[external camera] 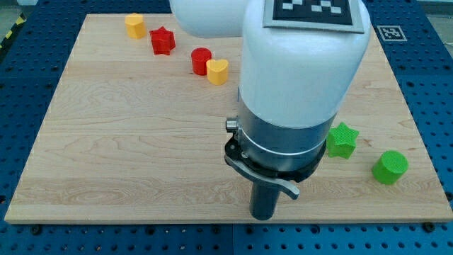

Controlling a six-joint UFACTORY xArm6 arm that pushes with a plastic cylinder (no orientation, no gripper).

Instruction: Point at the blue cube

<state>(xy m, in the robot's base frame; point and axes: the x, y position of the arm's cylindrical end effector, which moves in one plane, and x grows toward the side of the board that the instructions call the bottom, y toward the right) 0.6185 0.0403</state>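
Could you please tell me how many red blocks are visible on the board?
2: a red star near the view's top left, and a red cylinder touching the yellow heart. The arm may hide others.

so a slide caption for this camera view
Arm over wooden board; red, yellow and green blocks visible, no blue cube.

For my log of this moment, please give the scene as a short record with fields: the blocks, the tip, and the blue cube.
board: wooden board on a blue table
view's top left: yellow block, red star, red cylinder, yellow heart
view's right: green star, green cylinder
blue cube: not visible; may be hidden behind the arm
my tip, near the board's bottom edge, touching no block
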